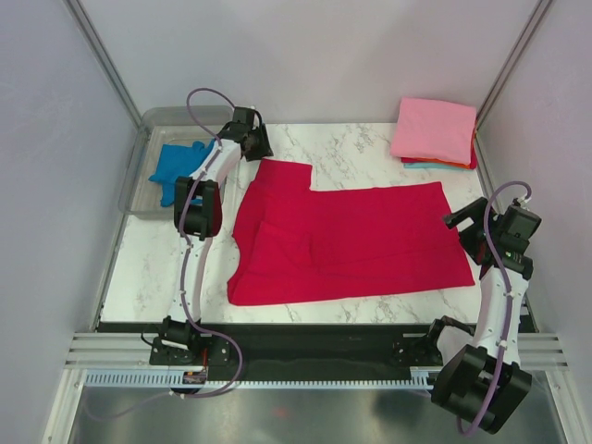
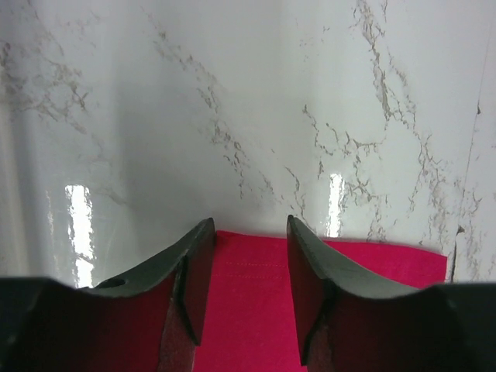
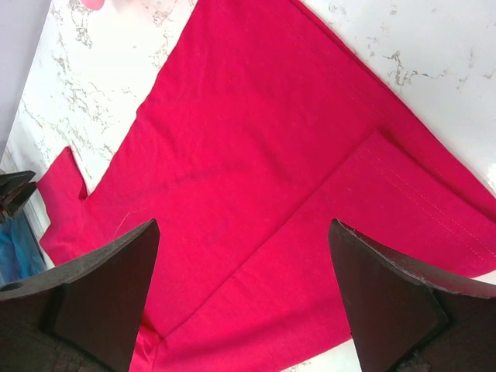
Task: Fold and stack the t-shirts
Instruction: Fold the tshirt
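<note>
1. Desk [image 1: 139, 268] carries the red shirt [image 1: 351, 240], spread flat mid-desk, partly folded.
2. Folded stack [image 1: 433, 129] waits far right for it.
3. Left claw [image 2: 248, 248] open over sleeve edge; right claw [image 3: 244, 256] gapes near hem, likely for folding.

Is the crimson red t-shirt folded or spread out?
Mostly spread: the crimson red cloth t-shirt lies flat, one sleeve out, only its near-left part doubled over.

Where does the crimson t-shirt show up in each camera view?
Top external: crimson t-shirt spread out mid-frame.
Left wrist: only a strip of it along the bottom edge.
Right wrist: it fills most of the frame.
Shared landmark: the white marble tabletop beyond the shirt's edge in all three.
</note>
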Robot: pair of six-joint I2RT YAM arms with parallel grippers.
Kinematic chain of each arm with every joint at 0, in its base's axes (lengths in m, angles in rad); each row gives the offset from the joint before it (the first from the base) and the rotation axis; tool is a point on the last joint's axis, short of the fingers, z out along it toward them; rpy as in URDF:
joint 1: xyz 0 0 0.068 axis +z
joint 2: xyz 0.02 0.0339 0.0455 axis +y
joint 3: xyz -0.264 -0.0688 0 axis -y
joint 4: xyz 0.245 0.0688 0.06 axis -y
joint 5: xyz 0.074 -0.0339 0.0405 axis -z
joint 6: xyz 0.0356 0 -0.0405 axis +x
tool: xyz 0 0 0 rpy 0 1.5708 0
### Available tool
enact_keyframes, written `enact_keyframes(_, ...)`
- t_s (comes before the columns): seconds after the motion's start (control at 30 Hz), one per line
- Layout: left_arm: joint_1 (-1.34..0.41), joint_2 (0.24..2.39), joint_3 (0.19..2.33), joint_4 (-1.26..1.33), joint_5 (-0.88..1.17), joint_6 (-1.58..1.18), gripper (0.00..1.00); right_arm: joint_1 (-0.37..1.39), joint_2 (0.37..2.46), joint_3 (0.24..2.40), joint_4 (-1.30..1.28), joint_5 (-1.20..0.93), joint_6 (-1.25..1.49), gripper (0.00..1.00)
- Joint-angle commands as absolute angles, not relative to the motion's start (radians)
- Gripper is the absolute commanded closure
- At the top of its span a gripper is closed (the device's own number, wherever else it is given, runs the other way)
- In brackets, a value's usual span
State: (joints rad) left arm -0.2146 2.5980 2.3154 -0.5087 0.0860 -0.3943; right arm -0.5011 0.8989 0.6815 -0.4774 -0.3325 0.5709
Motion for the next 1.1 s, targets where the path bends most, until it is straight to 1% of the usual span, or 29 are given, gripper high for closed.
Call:
enact_keyframes(0.0, -0.213, 2.646, 2.355, -0.552, 0.135, -0.393, 0.51, -0.497, 0.907, 0.698, -0.445, -0.31, 0.552, 0.02)
enact_keyframes(0.07, -0.204, 2.648, 2.353, -0.554, 0.158, -0.4, 0.59, -0.497, 0.914, 0.707, -0.445, -0.295, 0.552, 0.02)
enact_keyframes(0.1, -0.201, 2.652, 2.355, -0.554, 0.166, -0.408, 0.66, -0.499, 0.926, 0.712, -0.446, -0.273, 0.558, 0.02)
enact_keyframes(0.17, -0.187, 2.655, 2.353, -0.554, 0.189, -0.42, 0.71, -0.497, 0.939, 0.722, -0.418, -0.268, 0.575, 0.02)
enact_keyframes(0.2, -0.181, 2.664, 2.353, -0.551, 0.199, -0.434, 0.78, -0.497, 0.96, 0.724, -0.399, -0.27, 0.586, 0.02)
enact_keyframes(0.27, -0.157, 2.672, 2.353, -0.546, 0.245, -0.451, 0.85, -0.488, 0.995, 0.732, -0.342, -0.282, 0.62, 0.02)
enact_keyframes(0.3, -0.146, 2.678, 2.35, -0.539, 0.268, -0.484, 0.92, -0.48, 1.044, 0.738, -0.324, -0.282, 0.629, 0.02)
enact_keyframes(0.37, -0.127, 2.695, 2.352, -0.517, 0.323, -0.505, 0.98, -0.451, 1.104, 0.768, -0.267, -0.267, 0.629, 0.02)
enact_keyframes(0.47, -0.127, 2.689, 2.342, -0.512, 0.307, -0.515, 0.98, -0.437, 1.27, 0.85, -0.23, -0.23, 0.614, 0.04)
enact_keyframes(0.5, -0.126, 2.686, 2.338, -0.509, 0.307, -0.517, 0.98, -0.436, 1.367, 0.906, -0.224, -0.23, 0.612, 0.04)
enact_keyframes(0.53, -0.126, 2.684, 2.332, -0.505, 0.307, -0.52, 0.98, -0.434, 1.42, 0.94, -0.218, -0.232, 0.608, 0.05)
enact_keyframes(0.57, -0.123, 2.684, 2.329, -0.497, 0.31, -0.525, 0.98, -0.431, 1.518, 0.975, -0.209, -0.233, 0.594, 0.07)
enact_keyframes(0.67, -0.12, 2.683, 2.324, -0.489, 0.314, -0.529, 0.98, -0.402, 1.646, 1.119, -0.204, -0.192, 0.536, 0.11)
enact_keyframes(0.7, -0.12, 2.683, 2.324, -0.488, 0.314, -0.531, 0.98, -0.394, 1.722, 1.153, -0.201, -0.178, 0.522, 0.12)
enact_keyframes(0.73, -0.12, 2.681, 2.322, -0.485, 0.316, -0.531, 0.98, -0.382, 1.756, 1.222, -0.204, -0.17, 0.512, 0.14)
enact_keyframes(0.77, -0.12, 2.683, 2.321, -0.485, 0.316, -0.531, 0.98, -0.376, 1.79, 1.251, -0.193, -0.164, 0.508, 0.18)
enact_keyframes(0.8, -0.118, 2.683, 2.319, -0.485, 0.314, -0.531, 0.98, -0.37, 1.848, 1.276, -0.181, -0.158, 0.496, 0.2)
enact_keyframes(0.87, -0.118, 2.683, 2.321, -0.485, 0.316, -0.532, 0.98, -0.345, 1.893, 1.333, -0.152, -0.141, 0.489, 0.25)
enact_keyframes(1.03, -0.118, 2.681, 2.318, -0.482, 0.316, -0.532, 0.98, -0.295, 2.019, 1.419, -0.124, -0.068, 0.454, 0.28)
enact_keyframes(1.07, -0.118, 2.681, 2.318, -0.48, 0.316, -0.534, 0.98, -0.288, 2.034, 1.427, -0.117, -0.061, 0.45, 0.31)
